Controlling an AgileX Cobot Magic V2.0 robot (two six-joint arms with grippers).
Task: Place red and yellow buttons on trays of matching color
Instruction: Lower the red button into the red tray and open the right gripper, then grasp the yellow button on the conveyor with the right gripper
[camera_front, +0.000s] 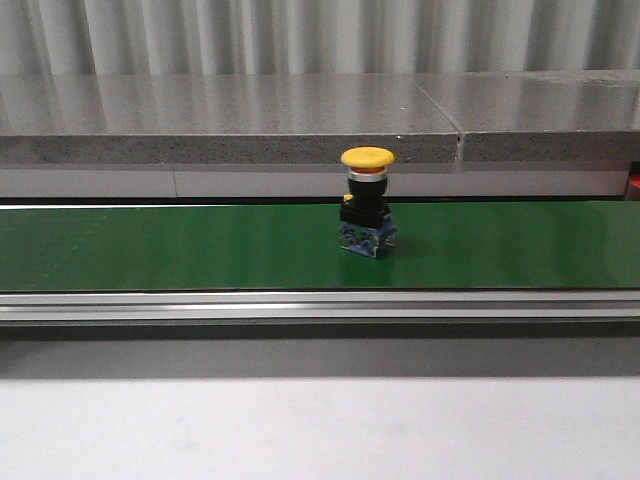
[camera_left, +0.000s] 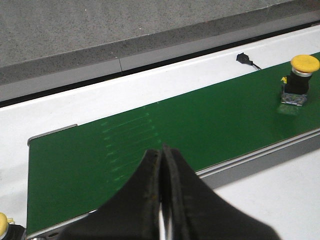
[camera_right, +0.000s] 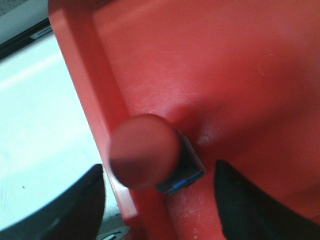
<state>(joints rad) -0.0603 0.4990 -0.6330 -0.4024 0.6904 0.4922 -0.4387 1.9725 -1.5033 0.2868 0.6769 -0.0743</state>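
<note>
The red tray holds one red button, standing just inside the tray's wall. The right gripper hangs over that button with its jaws spread wide, one on either side, gripping nothing. A yellow button stands upright on the green belt — well away from the red tray. The left gripper hovers above the belt, jaws pressed together and empty — another yellow button sits beside the belt's end.

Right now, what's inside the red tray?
A red button sits in the red tray, close to its side wall. Its cap hides most of its body, and the tray's far parts fall outside the picture.
</note>
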